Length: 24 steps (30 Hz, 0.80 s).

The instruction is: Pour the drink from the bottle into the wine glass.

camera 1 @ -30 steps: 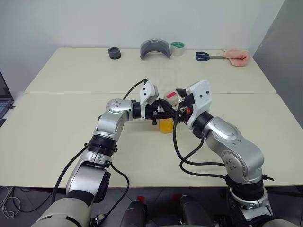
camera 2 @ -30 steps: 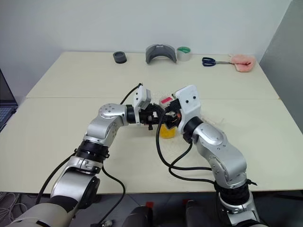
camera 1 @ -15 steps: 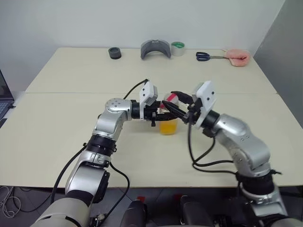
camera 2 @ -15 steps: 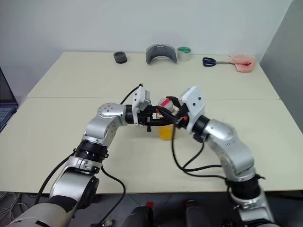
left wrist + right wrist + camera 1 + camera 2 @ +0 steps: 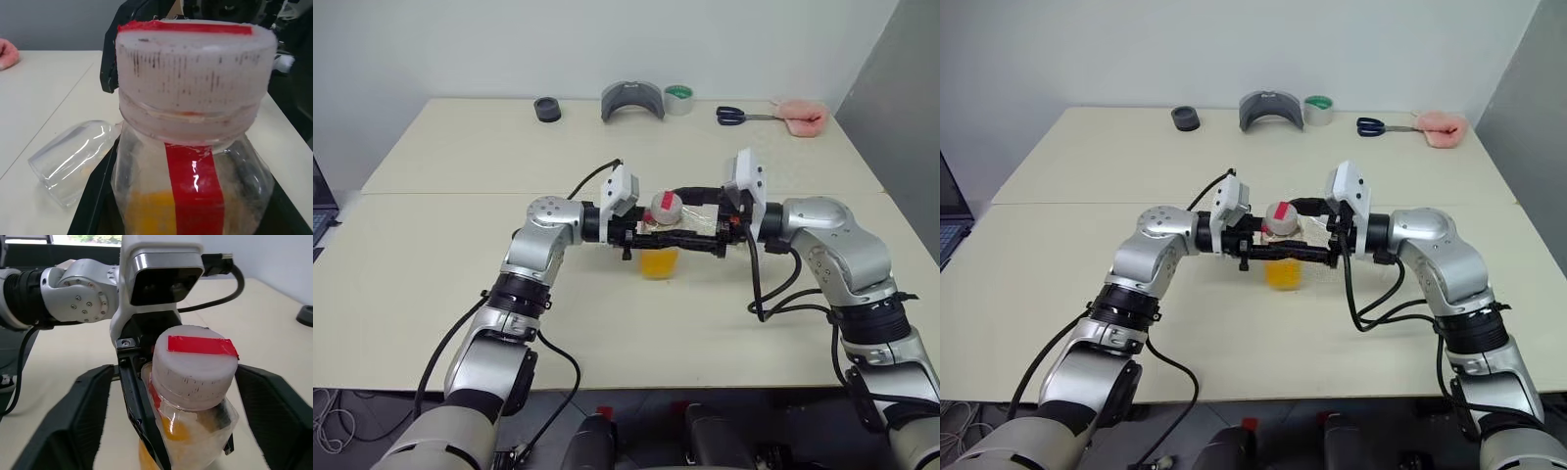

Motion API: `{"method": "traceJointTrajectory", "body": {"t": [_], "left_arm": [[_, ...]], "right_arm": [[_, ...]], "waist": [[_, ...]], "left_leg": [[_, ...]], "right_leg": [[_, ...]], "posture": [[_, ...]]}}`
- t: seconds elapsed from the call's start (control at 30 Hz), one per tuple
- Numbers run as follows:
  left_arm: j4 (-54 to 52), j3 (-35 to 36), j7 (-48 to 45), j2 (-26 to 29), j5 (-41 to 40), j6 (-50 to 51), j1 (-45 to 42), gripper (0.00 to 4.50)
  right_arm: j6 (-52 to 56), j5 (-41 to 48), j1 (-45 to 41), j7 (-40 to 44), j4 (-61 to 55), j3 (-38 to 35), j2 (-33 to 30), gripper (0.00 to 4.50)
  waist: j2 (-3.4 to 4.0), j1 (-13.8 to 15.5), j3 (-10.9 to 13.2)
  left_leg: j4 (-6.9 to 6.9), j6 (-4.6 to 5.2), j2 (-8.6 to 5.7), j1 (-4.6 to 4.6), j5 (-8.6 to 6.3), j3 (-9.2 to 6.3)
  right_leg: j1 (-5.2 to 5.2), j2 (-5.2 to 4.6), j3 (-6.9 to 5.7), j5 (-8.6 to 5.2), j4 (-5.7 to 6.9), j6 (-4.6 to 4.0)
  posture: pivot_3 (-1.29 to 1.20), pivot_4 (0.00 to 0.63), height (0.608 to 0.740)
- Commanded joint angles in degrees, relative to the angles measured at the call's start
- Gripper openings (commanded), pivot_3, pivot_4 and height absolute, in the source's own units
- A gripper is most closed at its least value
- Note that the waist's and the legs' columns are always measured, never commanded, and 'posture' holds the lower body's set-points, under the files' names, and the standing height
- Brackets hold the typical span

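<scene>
The bottle [image 5: 661,233] hangs upright above the middle of the table, with a whitish cap [image 5: 193,367] that bears a red strip. The orange drink [image 5: 660,262] fills its lower part. My left gripper [image 5: 649,235] comes from the left and is shut on the bottle below the cap. From the right, my right gripper [image 5: 178,377] lies level and open, one finger wide on each side of the bottle, touching neither side. The wine glass [image 5: 73,159] shows as a clear bowl on its side on the table beyond the bottle; its stem is hidden.
Along the table's [image 5: 460,294] far edge lie a black ring [image 5: 547,109], a grey curved piece [image 5: 633,100], a roll of tape [image 5: 679,99], scissors [image 5: 734,116] and a pink object [image 5: 802,117]. A laptop's edge [image 5: 318,201] shows at far left.
My right arm swung out to the right and turned its gripper level toward the bottle, and its jaws spread wide. The left gripper kept the bottle in place.
</scene>
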Motion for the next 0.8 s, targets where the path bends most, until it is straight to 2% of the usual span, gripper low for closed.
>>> {"method": "traceJointTrajectory", "body": {"t": [0.03,0.17,0.33,0.53,0.8], "left_arm": [[-2.54,1.03,0.30,-0.23,-1.13,-1.22,-0.41,1.76],[-1.73,1.22,0.33,-0.52,-1.07,-1.73,-0.88,1.76],[-1.21,1.14,0.38,-0.77,-1.04,-2.18,-1.02,1.76],[-0.57,1.21,0.30,-0.96,-0.80,-2.59,-1.29,1.76],[-1.23,1.29,0.48,-0.81,-0.95,-2.28,-0.86,1.76]], "right_arm": [[3.16,3.07,0.66,-4.22,-7.13,-4.80,-0.42,4.30],[5.96,3.77,4.27,-9.67,-15.04,-6.85,-0.51,4.30],[6.54,0.94,8.17,-18.27,-22.64,-3.37,3.54,4.30],[3.90,-5.14,8.03,-24.97,-20.77,-0.59,7.85,4.30],[2.58,-8.82,7.98,-26.17,-17.96,-1.45,6.53,4.30]], "waist": [[0.00,0.03,0.00],[0.00,0.18,0.00],[0.00,0.06,0.00],[0.00,0.10,0.00],[0.01,0.14,0.00]], "left_leg": [[0.00,0.00,0.00,0.00,0.00,0.00],[0.00,0.00,0.00,0.00,0.00,-0.01],[0.00,0.00,0.03,0.02,0.00,0.02],[0.01,0.00,0.01,0.03,0.00,0.02],[0.00,0.00,0.01,0.03,0.00,0.03]], "right_leg": [[0.00,0.00,0.01,0.00,0.00,0.00],[0.00,0.02,0.00,0.00,0.00,0.00],[-0.01,0.05,0.03,0.00,0.03,0.00],[-0.01,0.06,0.03,0.00,0.04,0.01],[-0.01,0.06,0.03,0.00,0.03,0.00]], "posture": [[0.00,0.150,0.740],[0.00,0.150,0.740],[0.00,0.150,0.740],[0.00,0.150,0.740],[0.00,0.150,0.740]]}}
